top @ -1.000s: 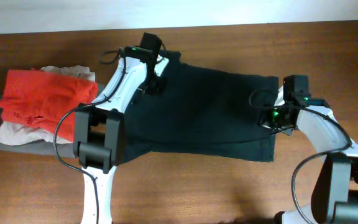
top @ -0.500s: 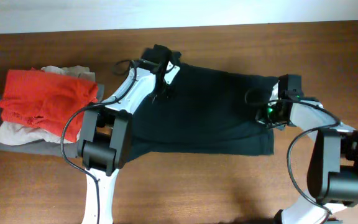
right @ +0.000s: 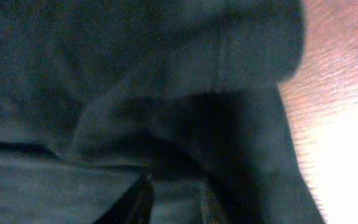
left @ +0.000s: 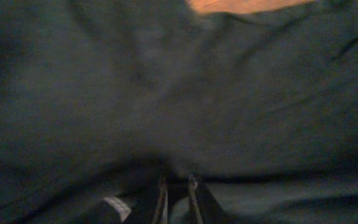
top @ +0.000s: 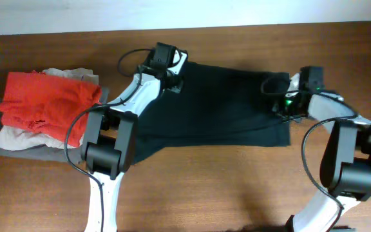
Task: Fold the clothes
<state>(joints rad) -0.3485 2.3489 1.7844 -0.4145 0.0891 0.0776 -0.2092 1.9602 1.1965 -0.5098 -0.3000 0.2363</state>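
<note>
Well, no box or bin is out, only a pile at 9 o'clock on the counter (top: pixel 237 187): a red garment (top: pixel 47 100) on top of beige (top: pixel 69 74) and grey (top: pixel 18 149) ones. The black T-shirt (top: pixel 218 103) lies mid-counter, a touch toward 12 o'clock. I can read no writing; a pale patch (left: pixel 114 205) beside the left gripper (left: pixel 177 186) is too blurred, perhaps a tag. Its fingers at the shirt's 11 o'clock corner show a narrow gap, and I cannot tell whether they pinch cloth. The right gripper (right: pixel 176 186), at the 3 o'clock edge, has fingers slightly spread. Since a second ago both arms have shifted toward 12, and the shirt is a narrower band.
</note>
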